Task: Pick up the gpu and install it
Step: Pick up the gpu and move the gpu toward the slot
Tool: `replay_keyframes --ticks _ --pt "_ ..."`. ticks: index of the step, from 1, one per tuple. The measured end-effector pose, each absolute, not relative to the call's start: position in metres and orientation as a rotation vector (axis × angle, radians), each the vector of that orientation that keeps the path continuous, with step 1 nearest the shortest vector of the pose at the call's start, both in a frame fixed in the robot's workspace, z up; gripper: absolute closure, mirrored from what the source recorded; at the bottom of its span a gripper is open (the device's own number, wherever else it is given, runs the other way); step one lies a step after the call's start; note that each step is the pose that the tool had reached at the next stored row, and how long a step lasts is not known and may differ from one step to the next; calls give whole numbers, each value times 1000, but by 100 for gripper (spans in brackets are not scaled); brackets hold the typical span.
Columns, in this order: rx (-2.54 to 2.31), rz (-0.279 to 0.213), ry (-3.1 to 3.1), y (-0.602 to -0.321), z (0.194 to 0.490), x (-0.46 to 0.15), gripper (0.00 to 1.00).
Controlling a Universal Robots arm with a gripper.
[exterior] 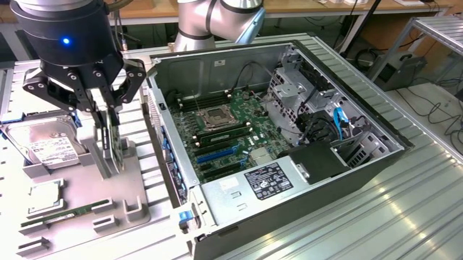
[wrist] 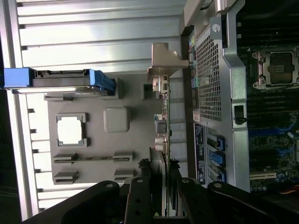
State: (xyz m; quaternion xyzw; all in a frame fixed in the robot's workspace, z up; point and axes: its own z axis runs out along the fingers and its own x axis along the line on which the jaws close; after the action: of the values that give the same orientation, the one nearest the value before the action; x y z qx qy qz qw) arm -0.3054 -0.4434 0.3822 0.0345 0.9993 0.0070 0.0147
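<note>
Black, two-fingered gripper (exterior: 105, 105) hangs straight down over a matte grey plastic holder tray (exterior: 81, 187). Its jaws are drawn partway in and clamped on the top edge of the gpu (exterior: 108, 141), a thin flat card standing upright on edge in a slot of that tray. In the wrist view one finger presses against each face of the card, which appears edge-on as a narrow strip with a bent silver metal bracket (wrist: 164, 60) at its far end. The card's lower edge sits in the tray slot, just beside the machine and not inside it.

On the exterior view's left of the card, the tray carries a silver hard drive (exterior: 43, 143) with a white label and blue side rails, a square shiny processor chip (exterior: 45, 195) and a slim green RAM stick (exterior: 65, 213). On the exterior view's right lies an open computer case (exterior: 318, 206) of black and grey sheet steel. It rests on a ribbed aluminium table (exterior: 405, 216), with the green motherboard (exterior: 231, 135) and its blue slots exposed.
</note>
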Motion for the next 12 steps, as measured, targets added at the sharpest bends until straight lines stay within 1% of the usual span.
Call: replay_keyframes --ticks 12 --pt "107 22 3110 -443 385 -305 74"
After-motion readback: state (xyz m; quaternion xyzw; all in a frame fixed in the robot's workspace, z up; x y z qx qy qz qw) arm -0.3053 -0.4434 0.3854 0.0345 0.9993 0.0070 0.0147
